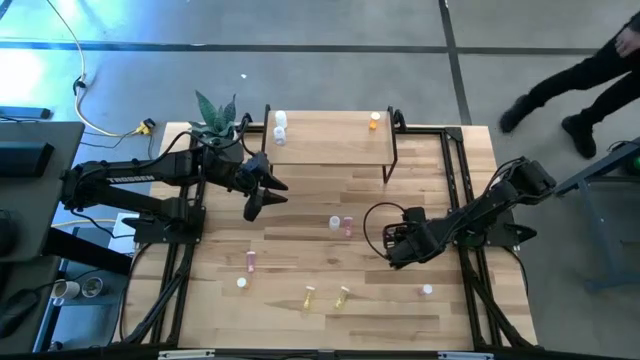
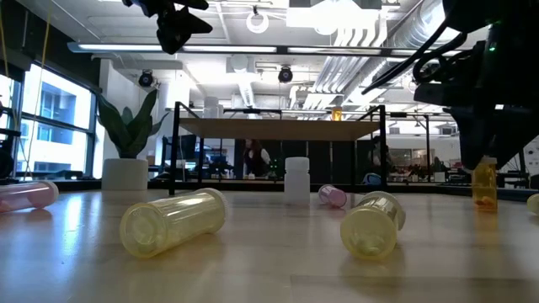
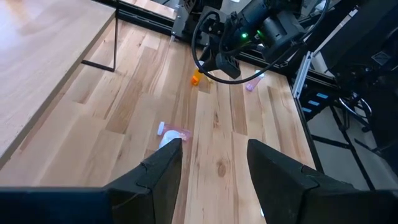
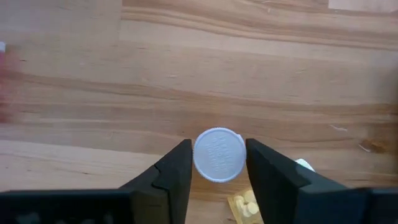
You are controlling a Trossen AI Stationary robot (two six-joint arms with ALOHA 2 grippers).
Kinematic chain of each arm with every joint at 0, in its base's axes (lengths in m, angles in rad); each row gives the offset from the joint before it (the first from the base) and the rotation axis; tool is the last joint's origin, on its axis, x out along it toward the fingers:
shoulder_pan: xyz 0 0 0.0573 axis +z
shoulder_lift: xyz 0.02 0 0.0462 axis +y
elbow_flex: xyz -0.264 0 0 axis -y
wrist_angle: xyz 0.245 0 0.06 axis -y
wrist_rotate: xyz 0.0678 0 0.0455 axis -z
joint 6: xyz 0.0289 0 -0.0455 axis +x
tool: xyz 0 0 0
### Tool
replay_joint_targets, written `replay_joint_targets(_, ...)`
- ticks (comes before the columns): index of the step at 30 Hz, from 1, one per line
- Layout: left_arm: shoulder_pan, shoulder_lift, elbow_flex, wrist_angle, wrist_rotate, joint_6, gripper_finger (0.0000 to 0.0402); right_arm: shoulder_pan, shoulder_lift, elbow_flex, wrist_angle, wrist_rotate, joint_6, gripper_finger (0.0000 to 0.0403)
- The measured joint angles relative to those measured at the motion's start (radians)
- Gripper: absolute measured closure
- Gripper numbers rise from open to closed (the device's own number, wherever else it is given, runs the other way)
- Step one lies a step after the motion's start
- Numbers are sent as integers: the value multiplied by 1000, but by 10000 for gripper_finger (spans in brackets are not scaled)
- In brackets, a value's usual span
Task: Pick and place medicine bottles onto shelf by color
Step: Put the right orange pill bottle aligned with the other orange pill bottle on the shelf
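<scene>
High view: the right gripper (image 1: 398,243) sits low over the table at about four o'clock from the shelf (image 1: 330,140), which carries white bottles (image 1: 280,125) at its left end and one orange bottle (image 1: 374,121) at its right. My reading is that the step is closing on an orange bottle to join that one; it should be squeezed squarely below the cap and lifted straight, so it does not tip. The left gripper (image 1: 256,203) hangs at seven o'clock from the shelf.

Low view: an upright orange bottle (image 2: 483,185) stands beneath the right arm; two pale yellow bottles (image 2: 173,221) lie nearer the camera.

Left wrist view: the left fingers (image 3: 163,167) are spread with nothing between them, a pink bottle (image 3: 174,132) lying on the table beyond them.

Right wrist view: a white cap (image 4: 218,155) sits centred between the right fingers (image 4: 176,167), which flank it closely; whether they are pressing on it I cannot tell.
</scene>
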Motion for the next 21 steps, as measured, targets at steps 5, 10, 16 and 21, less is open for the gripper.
replay_joint_targets(5, 0, 0, 0, 0, 0, 0, 229, 0, 0, 0, 2, 0, -2, 284)
replay_joint_targets(10, 0, 0, 0, 0, 0, 0, 229, 0, 0, 1, 2, -8, -3, 285)
replay_joint_targets(16, 11, 0, 0, 0, 1, -2, 229, 0, -1, 29, 10, -42, -26, 286)
replay_joint_targets(21, 45, 0, 0, 7, 0, -3, 229, 0, -1, 113, -46, -40, -48, 286)
